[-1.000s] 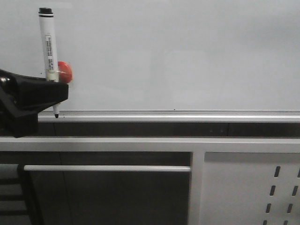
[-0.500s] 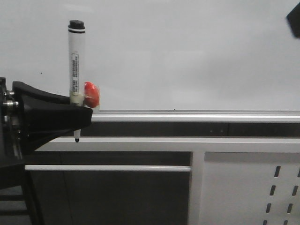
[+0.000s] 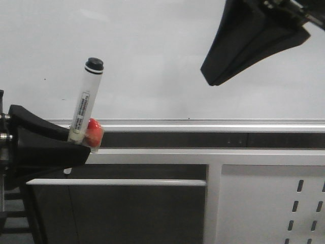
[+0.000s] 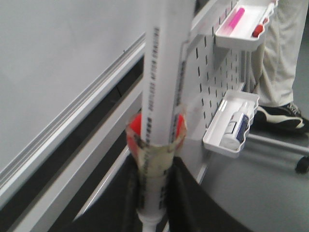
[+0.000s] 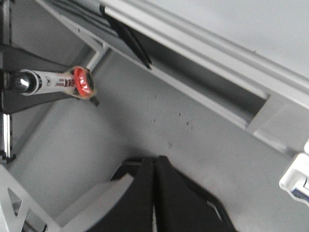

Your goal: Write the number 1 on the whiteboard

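The whiteboard (image 3: 152, 56) fills the upper front view, with its silver rail (image 3: 213, 125) below. No black stroke of a number 1 shows on it. My left gripper (image 3: 71, 147) is at the lower left, below the rail, shut on a white marker pen (image 3: 85, 101) that tilts right, with red padding (image 3: 93, 127) taped at the grip. The left wrist view shows the pen (image 4: 161, 82) between the jaws of the left gripper (image 4: 155, 166). My right gripper (image 3: 212, 77) is shut and empty, hanging before the board's upper right; it also shows in the right wrist view (image 5: 154, 164).
A white perforated panel (image 3: 264, 203) stands under the board at lower right. Two white trays (image 4: 231, 128) (image 4: 241, 26) with pens and a bottle hang on it. A person's leg (image 4: 285, 53) stands beyond. A grey bar (image 3: 117, 182) runs below the rail.
My left gripper has carried the pen right and down, and the pen now tilts right. My right gripper has come into view from the upper right, moving left and down.
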Controlling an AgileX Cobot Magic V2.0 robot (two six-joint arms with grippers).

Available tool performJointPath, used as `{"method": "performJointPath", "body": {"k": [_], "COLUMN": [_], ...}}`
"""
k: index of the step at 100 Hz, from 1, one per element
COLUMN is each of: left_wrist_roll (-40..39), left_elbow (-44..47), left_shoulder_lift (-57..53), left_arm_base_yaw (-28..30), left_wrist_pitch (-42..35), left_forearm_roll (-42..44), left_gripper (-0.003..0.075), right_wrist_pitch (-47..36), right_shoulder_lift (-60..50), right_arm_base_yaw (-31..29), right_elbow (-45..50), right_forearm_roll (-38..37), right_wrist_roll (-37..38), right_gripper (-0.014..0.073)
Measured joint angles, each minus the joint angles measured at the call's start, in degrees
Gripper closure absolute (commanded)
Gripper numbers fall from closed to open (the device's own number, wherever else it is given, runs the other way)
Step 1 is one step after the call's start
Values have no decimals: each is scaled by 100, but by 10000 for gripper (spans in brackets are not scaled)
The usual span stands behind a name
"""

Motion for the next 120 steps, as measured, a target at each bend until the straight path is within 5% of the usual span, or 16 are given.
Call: {"method": "performJointPath", "body": {"k": [17,43,64,120], "left_wrist_roll": [-340,-827,-848,-867], "left_elbow": [-269,-1030,-1381,-1424], "left_shoulder_lift": [-301,-411,-411,-411], "left_arm_base_yaw": [-44,-785,-1270,-1306], "left_wrist_pitch": [797,2253,3112,2537], "left_forearm_roll": [355,933,956,825], "left_gripper": [738,738,738,738], "right_wrist_pitch": [357,400,422,132], "right_shoulder_lift": [430,525,525,563], "right_arm_base_yaw": [0,0,0,353], "right_elbow": [-549,-837,-842,-842], "right_forearm_roll": [34,46,338,483], "right_wrist_roll": [-25,-168,-181,-197], "right_gripper": [622,342,340,340]}}
